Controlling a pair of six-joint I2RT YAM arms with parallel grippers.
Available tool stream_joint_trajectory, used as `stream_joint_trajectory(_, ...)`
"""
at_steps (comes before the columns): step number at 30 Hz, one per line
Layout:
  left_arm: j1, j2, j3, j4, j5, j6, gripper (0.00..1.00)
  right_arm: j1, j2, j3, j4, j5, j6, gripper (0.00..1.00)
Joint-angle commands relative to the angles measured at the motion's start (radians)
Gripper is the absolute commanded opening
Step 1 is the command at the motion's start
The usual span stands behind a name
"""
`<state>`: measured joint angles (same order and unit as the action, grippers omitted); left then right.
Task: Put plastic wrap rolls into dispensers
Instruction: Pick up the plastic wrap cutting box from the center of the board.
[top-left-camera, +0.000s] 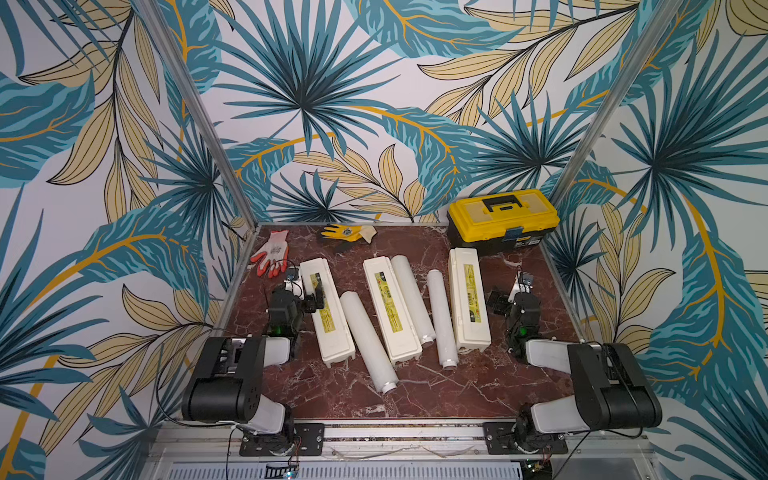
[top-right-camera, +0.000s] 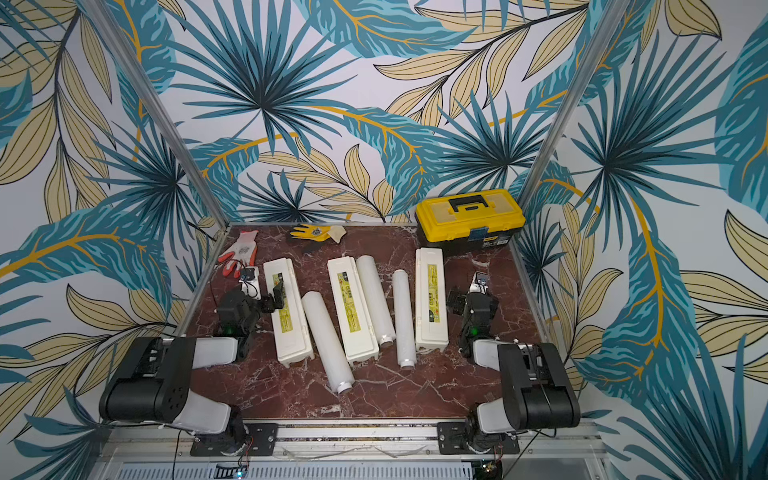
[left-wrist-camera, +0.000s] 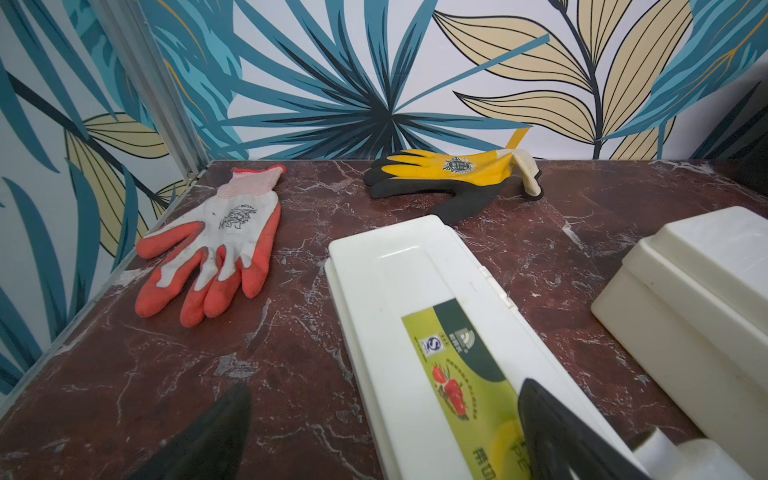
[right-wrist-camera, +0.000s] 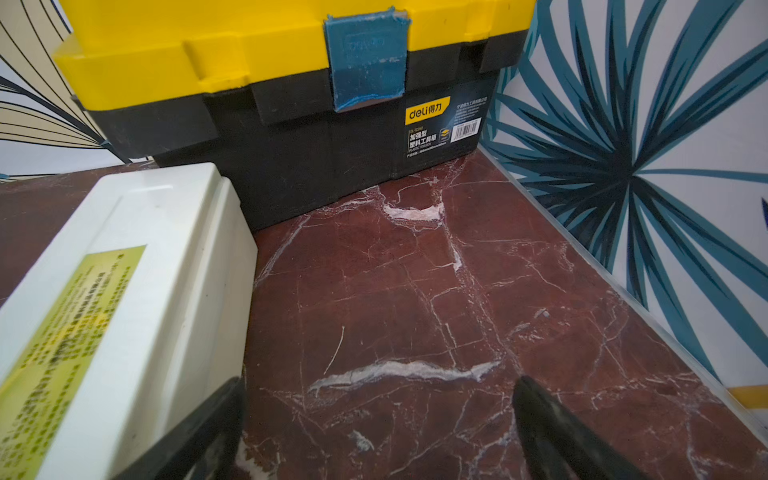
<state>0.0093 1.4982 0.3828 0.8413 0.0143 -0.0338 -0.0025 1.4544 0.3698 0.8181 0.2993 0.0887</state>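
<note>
Waits with left end effector (top-left-camera: 308, 297) spread above the dispenser (top-left-camera: 332, 332) farthest from the toolbox (top-left-camera: 503, 216), right end effector (top-left-camera: 500, 300) spread empty, likely for lid-opening.

The dark red marble worktop (top-left-camera: 457, 395) carries three closed dispensers (top-left-camera: 390, 307), with three plastic wrap rolls (top-left-camera: 368, 340) lying flat between them. At the back sit a toolbox (top-left-camera: 503, 218), an orange glove (top-left-camera: 272, 251) and a yellow glove (top-left-camera: 347, 232).
</note>
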Motion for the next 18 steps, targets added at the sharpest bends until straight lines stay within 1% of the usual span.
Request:
stream_joint_trajectory(1,0.013,0.017,0.031,-0.031,-0.027,0.016,0.99,-0.005,0.011,0.009,0.021,0.014,-0.012,0.99)
stream_joint_trajectory(18,0.013,0.020,0.034,-0.033,-0.040,0.010,1.00,-0.005,0.014,0.012,0.018,0.014,-0.011,0.99)
